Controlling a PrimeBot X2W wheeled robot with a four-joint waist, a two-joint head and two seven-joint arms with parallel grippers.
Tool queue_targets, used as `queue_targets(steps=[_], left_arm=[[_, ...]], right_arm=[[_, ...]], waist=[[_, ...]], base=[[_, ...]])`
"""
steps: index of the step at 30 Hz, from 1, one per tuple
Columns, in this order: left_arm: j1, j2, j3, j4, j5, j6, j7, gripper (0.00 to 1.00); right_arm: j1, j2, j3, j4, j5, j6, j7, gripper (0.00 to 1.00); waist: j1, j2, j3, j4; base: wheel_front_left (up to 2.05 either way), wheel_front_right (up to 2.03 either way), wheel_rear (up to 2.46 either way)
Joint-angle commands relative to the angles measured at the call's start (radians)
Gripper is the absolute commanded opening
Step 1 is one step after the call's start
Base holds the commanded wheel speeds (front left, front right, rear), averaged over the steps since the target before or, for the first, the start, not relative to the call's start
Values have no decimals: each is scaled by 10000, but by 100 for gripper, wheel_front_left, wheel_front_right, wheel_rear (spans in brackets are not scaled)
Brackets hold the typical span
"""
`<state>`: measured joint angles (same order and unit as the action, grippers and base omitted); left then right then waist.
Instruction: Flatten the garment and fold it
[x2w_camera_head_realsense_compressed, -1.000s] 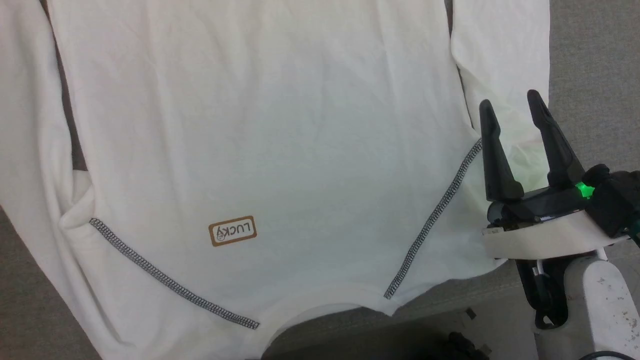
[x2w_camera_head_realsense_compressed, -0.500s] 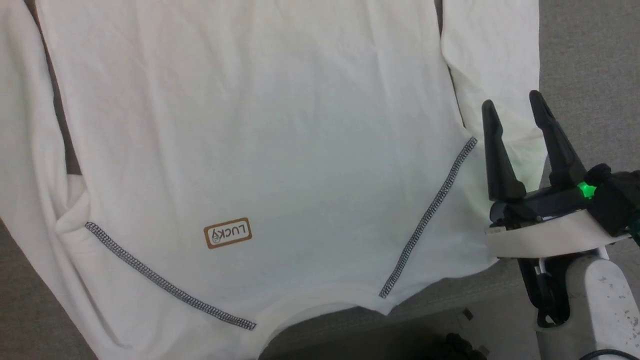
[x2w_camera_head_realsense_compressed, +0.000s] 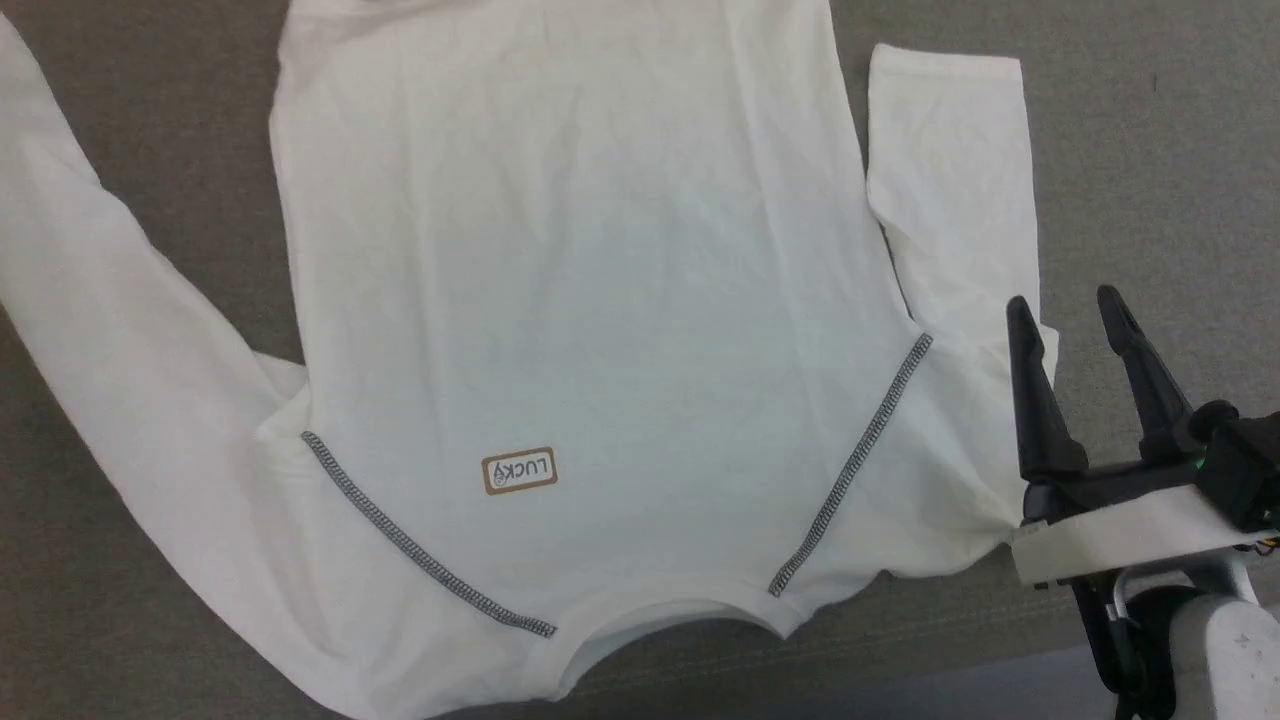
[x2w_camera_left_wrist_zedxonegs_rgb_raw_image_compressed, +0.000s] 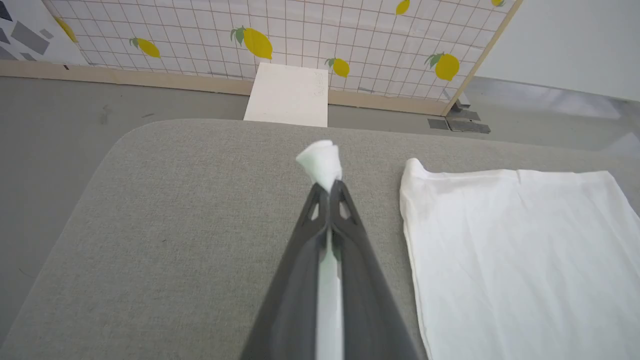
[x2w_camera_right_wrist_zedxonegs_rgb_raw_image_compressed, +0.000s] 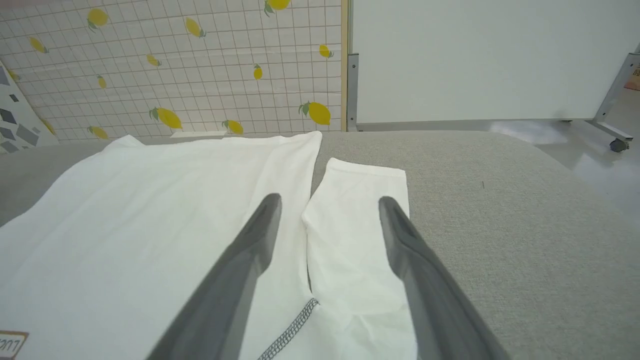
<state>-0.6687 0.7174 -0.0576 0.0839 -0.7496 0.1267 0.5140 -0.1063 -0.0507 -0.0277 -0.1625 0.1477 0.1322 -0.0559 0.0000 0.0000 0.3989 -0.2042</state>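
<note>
So, white garment (x2w_camera_head_realsense_compressed: 600, 250) spread flat on the grey pad (x2w_camera_head_realsense_compressed: 1150, 150), collar at its near edge, zigzag seams (x2w_camera_head_realsense_compressed: 850, 465), LUCKY patch (x2w_camera_head_realsense_compressed: 519, 470), left gripper (x2w_camera_left_wrist_zedxonegs_rgb_raw_image_compressed: 330, 187) pinching a sleeve end, right gripper (x2w_camera_head_realsense_compressed: 1063, 297) gaping beside other sleeve

Shows white long-sleeved garment (x2w_camera_head_realsense_compressed: 600, 250) spread flat on grey fabric surface (x2w_camera_head_realsense_compressed: 1150, 150), neckline nearest, dark zigzag shoulder seams, with right sleeve (x2w_camera_head_realsense_compressed: 950, 180) alongside, left sleeve (x2w_camera_head_realsense_compressed: 120, 300) angled outward.
</note>
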Motion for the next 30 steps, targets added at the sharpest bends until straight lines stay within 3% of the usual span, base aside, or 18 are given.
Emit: queue_targets(steps=[1,7,11,15,19,24,26,30], left_arm=[[268,15,52,-494,-184,17,-8,0],[812,-487,-364,-2844,-734,69,530,0],[700,-1283,-1226,-3901,-1106,26,884,0],[356,-2481,-2570,-4285,-1089,53,1020,0],[-32,-3753,-3626,-3621,-1052,43,845,0],[-675,-5664,-4303,-1573,-1188,-5,-44,0],[-927,-6123,-4386,-651,-1204,-17,-451,0],[-1457,-6517,-4656,1087,-1154,15,-1178,0]], right_arm=[[217,5,-84,-145,-48,-15,104,100],[746,5,-296,-560,-3,-15,487,100],[922,5,-342,-759,64,-15,650,100],[1039,5,-317,-919,133,-15,712,100],[1083,5,-294,-995,199,-15,718,100],[924,5,-120,-1018,284,-15,722,100],[830,5,-46,-997,310,-15,704,100],[651,5,141,-903,408,-15,626,100]], waist=[[0,0,-1522,883],[0,0,-2300,1237],[0,0,-2516,1279],[0,0,-2531,1189],[0,0,-2414,1017],[0,0,-2048,590],[0,0,-1896,393],[0,0,-1542,-14]], base=[[0,0,0],[0,0,0],[0,0,0],[0,0,0],[0,0,0],[0,0,0],[0,0,0],[0,0,0]])
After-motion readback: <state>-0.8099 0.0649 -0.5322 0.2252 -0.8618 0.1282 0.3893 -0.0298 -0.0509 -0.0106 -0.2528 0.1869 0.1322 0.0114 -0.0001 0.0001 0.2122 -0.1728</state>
